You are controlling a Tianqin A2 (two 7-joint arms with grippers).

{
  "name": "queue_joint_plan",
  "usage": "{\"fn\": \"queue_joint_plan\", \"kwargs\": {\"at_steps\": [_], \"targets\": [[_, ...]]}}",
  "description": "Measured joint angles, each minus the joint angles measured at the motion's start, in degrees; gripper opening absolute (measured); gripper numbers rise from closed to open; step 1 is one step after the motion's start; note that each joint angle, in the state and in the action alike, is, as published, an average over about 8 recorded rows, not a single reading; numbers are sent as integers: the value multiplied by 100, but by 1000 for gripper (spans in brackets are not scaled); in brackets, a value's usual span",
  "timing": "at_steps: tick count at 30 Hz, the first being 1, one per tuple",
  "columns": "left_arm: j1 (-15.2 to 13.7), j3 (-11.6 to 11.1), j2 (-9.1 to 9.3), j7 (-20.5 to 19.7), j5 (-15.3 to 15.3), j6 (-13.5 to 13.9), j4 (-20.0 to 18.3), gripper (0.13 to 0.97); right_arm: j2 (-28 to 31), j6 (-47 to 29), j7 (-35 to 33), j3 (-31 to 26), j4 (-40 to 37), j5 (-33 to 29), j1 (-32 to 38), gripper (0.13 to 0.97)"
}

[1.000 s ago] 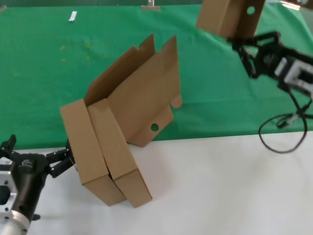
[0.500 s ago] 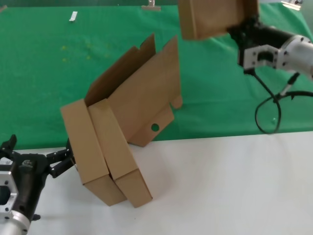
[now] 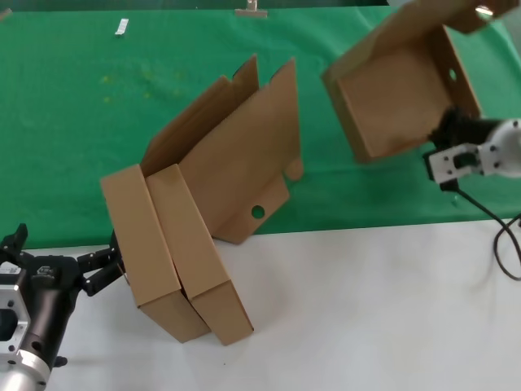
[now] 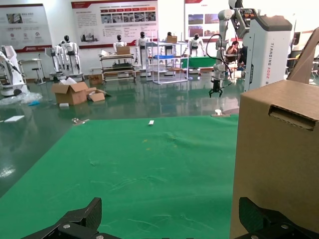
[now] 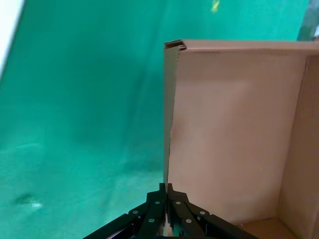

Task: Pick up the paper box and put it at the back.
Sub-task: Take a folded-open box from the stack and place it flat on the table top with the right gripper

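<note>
The right gripper [image 5: 166,219] is pinching one wall of the paper box [image 3: 399,98] with closed fingers, holding it tilted above the green cloth's [image 3: 98,122] right side, open face up. The left gripper [image 3: 81,273] is waiting open-fingered at the bench's [image 3: 366,309] left edge.

Right gripper [image 3: 444,142] low at the right side, arm reaching in from the right edge, jaws pinched tight on a wall of the box [image 3: 399,98], holding it tilted in the air. Left gripper [image 3: 98,269] low at the near-left, arm idle, jaws spread wide.
</note>
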Motion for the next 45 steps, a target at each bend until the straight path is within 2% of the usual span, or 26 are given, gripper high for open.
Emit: {"fn": "queue_joint_plan", "kwargs": {"at_steps": [11,22,34,45], "targets": [[0,0,0,0,0,0,0,966,80,-97,1906,-158,-22,-20,-391,152],[0,0,0,0,0,0,0,966,-18,86,2998,-366,-16,-124,-412,152],[0,0,0,0,0,0,0,966,-129,208,3709,-512,-11,-191,56,152],[0,0,0,0,0,0,0,966,106,105,3726,-551,-3,-176,108,152]]}}
